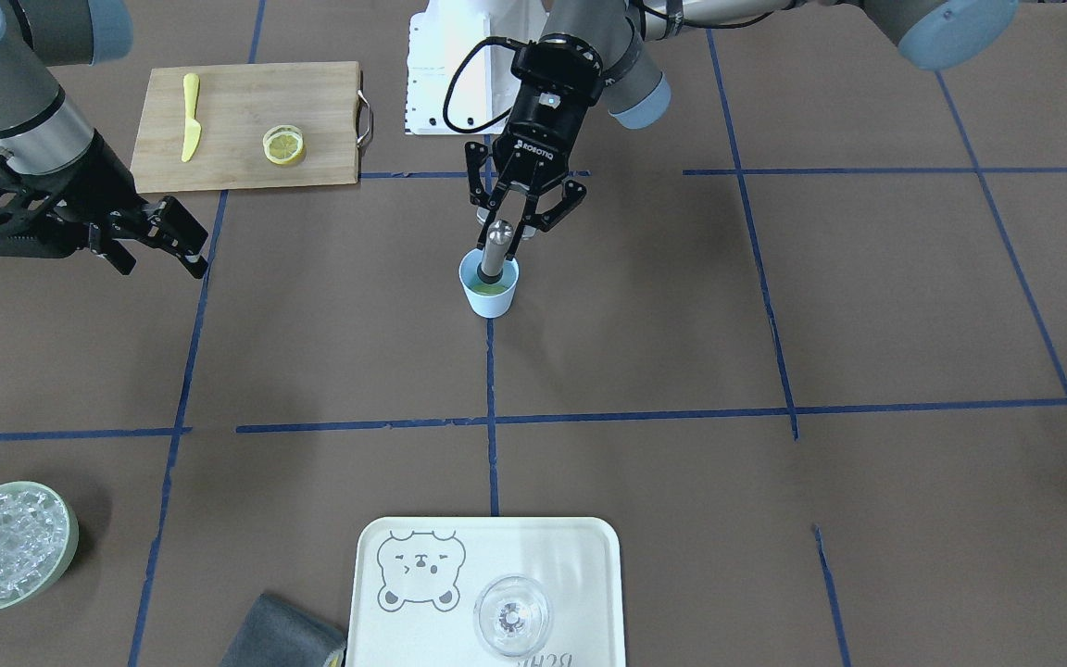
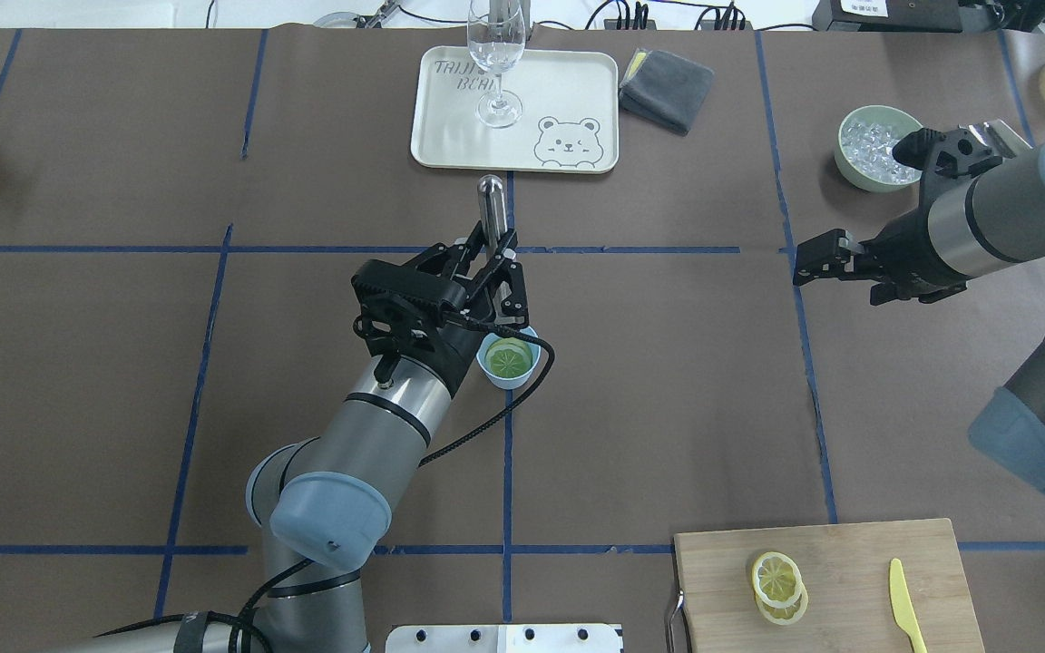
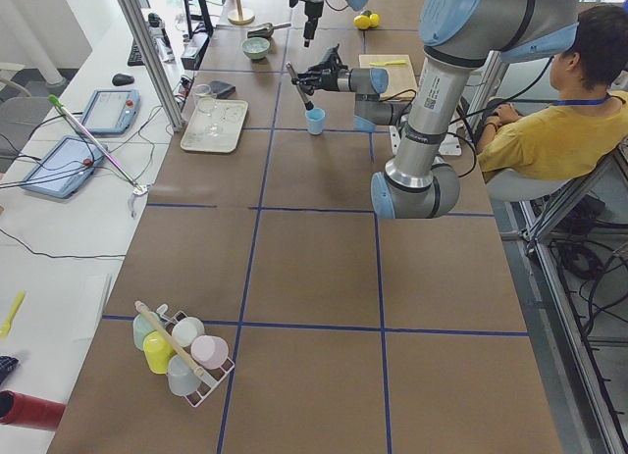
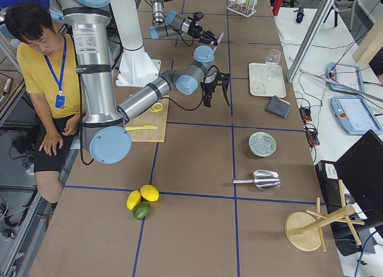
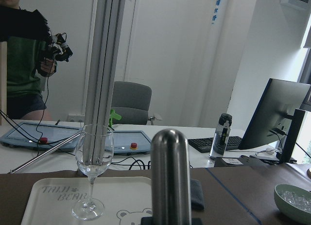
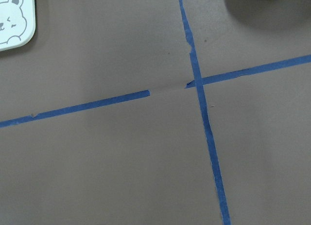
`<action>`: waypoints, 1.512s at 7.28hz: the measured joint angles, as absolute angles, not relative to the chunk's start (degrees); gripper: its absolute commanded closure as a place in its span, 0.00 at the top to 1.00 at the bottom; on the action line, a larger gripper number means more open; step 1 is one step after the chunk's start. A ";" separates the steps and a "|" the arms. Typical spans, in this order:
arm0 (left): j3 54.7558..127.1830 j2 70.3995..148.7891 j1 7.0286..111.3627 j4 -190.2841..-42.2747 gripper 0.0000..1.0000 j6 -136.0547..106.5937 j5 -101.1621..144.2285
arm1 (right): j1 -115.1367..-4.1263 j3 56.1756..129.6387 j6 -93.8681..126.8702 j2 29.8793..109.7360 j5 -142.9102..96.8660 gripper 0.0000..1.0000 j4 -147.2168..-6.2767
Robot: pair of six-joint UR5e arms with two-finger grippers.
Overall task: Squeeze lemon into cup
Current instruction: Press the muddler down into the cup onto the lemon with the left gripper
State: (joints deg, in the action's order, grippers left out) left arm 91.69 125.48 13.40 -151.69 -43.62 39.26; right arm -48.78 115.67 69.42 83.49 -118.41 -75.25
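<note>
**Muddler hovers above the cup's mouth, lemon underneath**

The left gripper (image 1: 502, 225) is closed around a steel muddler (image 1: 494, 252). It holds the muddler tilted, with the lower end still above the cup (image 1: 489, 304). The cup stands near the middle of the brown table, on a blue tape line. The lemon (image 2: 509, 356) lies inside it as a round slice that looks greenish against the cup's wall. From overhead the gripper's body covers part of the rim. From the front only a greenish patch shows below the muddler's foot.

The right gripper (image 1: 166, 262) hovers low over the table, well off to the robot's right, its fingers spread with nothing between them. Near it, toward the robot, a wooden cutting board (image 1: 246, 102) carries a stack of spare lemon slices (image 1: 283, 145) and a yellow plastic knife (image 1: 190, 116).

Along the table's far side sit a white bear tray (image 1: 552, 556) with a clear glass (image 1: 512, 616) on it, a grey cloth (image 1: 279, 635) beside the tray, and a pale green bowl of ice (image 1: 71, 531).
</note>
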 measured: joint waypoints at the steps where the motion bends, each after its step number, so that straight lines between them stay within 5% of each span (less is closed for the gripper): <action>1: 91.00 125.59 12.85 -152.04 0.00 -43.60 39.14 | -48.78 115.88 69.43 83.52 -118.47 1.00 -75.29; 11: 84.17 125.83 10.82 -153.98 0.00 -43.59 38.76 | -48.78 116.54 69.43 83.50 -120.01 1.00 -75.31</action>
